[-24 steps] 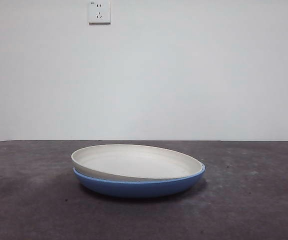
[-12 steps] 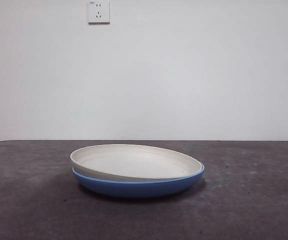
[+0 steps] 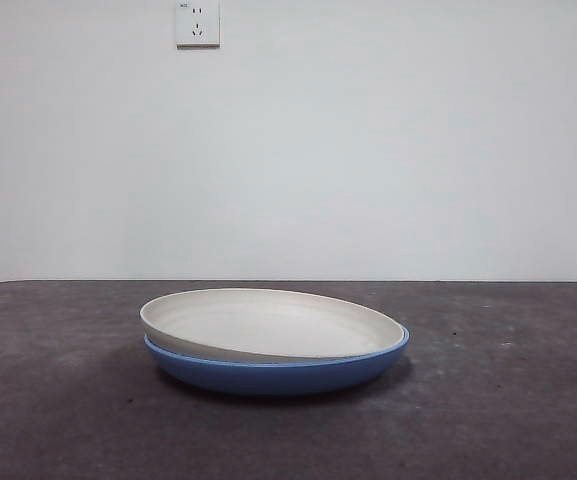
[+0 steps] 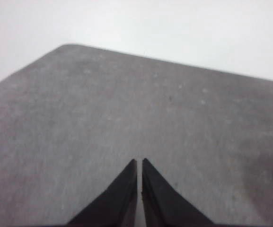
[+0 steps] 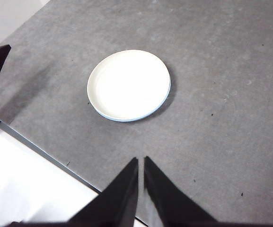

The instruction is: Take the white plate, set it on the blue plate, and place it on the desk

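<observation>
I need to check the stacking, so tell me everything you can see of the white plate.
The white plate is wide, shallow and round, matte cream with a plain rim and nothing in it. It sits inside the blue plate, slightly tilted, its rim riding higher on one side in the front view. From the right wrist view only a thin blue edge shows around it. No claw touches it.

the white plate [image 3: 268, 325] looks smooth and matt, like unglazed ceramic or plastic. the blue plate [image 3: 278, 375] beneath has a glossy, smooth finish. the counter [image 3: 508, 420] is dark grey, mottled, rough and matt.
</observation>
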`<control>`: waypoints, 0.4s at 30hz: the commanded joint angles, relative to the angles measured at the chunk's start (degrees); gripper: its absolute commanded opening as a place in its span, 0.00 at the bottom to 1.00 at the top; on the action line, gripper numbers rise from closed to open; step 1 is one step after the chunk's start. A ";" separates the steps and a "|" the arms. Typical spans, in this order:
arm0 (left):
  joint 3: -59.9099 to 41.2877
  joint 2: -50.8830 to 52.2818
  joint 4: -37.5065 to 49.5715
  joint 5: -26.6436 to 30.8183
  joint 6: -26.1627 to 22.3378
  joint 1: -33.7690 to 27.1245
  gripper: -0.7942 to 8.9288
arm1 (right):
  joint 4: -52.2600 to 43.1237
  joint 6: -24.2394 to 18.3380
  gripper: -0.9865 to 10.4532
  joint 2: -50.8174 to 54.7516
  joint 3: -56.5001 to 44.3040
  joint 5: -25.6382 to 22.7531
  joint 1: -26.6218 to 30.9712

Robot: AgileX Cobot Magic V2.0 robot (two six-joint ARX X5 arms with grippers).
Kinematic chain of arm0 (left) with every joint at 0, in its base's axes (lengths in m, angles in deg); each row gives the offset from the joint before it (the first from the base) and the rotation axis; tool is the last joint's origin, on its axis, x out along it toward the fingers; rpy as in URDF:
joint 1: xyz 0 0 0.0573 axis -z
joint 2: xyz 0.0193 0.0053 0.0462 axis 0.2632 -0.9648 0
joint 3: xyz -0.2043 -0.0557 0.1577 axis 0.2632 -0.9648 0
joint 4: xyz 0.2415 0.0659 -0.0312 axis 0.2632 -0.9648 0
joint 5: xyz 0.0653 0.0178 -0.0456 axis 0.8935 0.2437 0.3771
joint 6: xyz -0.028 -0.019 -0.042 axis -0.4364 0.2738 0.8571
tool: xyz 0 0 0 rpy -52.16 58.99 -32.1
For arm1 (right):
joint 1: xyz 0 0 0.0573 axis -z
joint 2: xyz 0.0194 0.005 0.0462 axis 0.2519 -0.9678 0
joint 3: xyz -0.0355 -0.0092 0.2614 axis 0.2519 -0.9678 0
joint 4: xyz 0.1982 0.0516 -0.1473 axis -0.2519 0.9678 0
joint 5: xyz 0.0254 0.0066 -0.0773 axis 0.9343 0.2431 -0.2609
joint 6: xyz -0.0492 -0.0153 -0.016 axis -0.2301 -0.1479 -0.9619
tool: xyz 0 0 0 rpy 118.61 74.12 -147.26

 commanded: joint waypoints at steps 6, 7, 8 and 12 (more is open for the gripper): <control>-1.18 0.39 -0.76 0.15 -5.62 -0.02 0.10 | 2.36 -0.46 0.10 -0.17 0.76 -0.07 -0.31; -1.18 0.39 -0.76 0.15 -6.82 0.00 0.10 | 2.36 -0.46 0.10 -0.17 0.76 -0.07 -0.31; -1.18 0.39 -0.76 0.15 -7.26 -0.02 0.10 | 2.36 -0.46 0.10 -0.17 0.76 -0.07 -0.31; -1.18 0.39 -0.79 -0.11 -7.45 0.00 0.10 | 2.36 -0.46 0.10 -0.17 0.76 -0.07 -0.31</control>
